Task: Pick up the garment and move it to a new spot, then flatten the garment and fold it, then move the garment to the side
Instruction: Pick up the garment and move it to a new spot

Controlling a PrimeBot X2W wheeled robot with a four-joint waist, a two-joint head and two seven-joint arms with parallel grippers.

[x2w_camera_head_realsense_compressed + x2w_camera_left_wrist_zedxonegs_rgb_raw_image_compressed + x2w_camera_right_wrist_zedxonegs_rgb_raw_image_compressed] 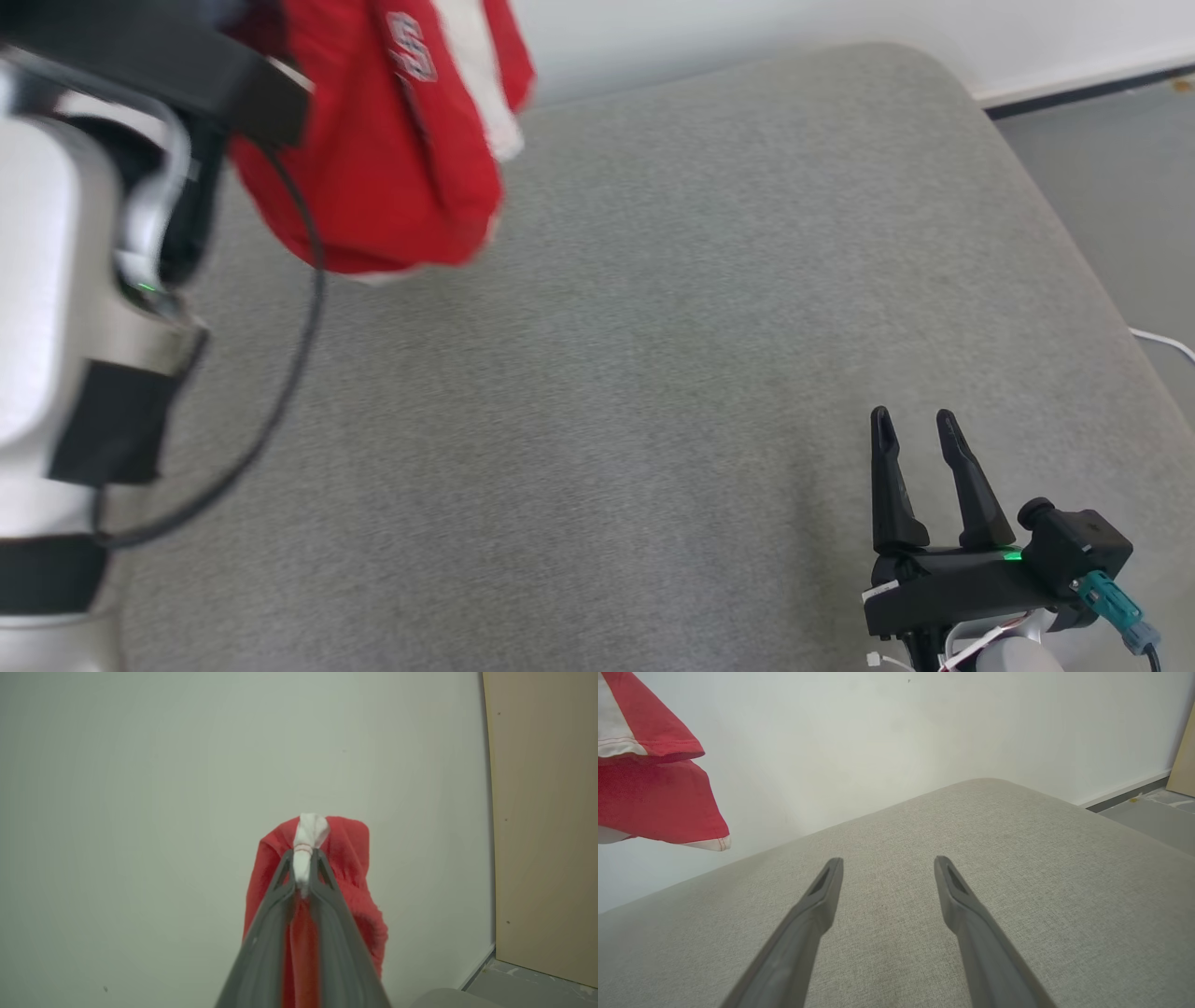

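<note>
Aloft, left claw (302, 859) clamped on red garment (373, 168), right claw (913, 416) spread apart.

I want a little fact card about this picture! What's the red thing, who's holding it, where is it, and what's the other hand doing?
Thing: garment, red with white trim and some lettering
Held by: left gripper, pinched shut on a white bunched bit of the cloth
Where: hanging in the air at the robot's left, above the far part of the cushion
Other hand: right gripper, open and empty, low over the cushion
Cushion: grey fabric, rounded corners
Behind: white wall
Folding: not started yet
</note>
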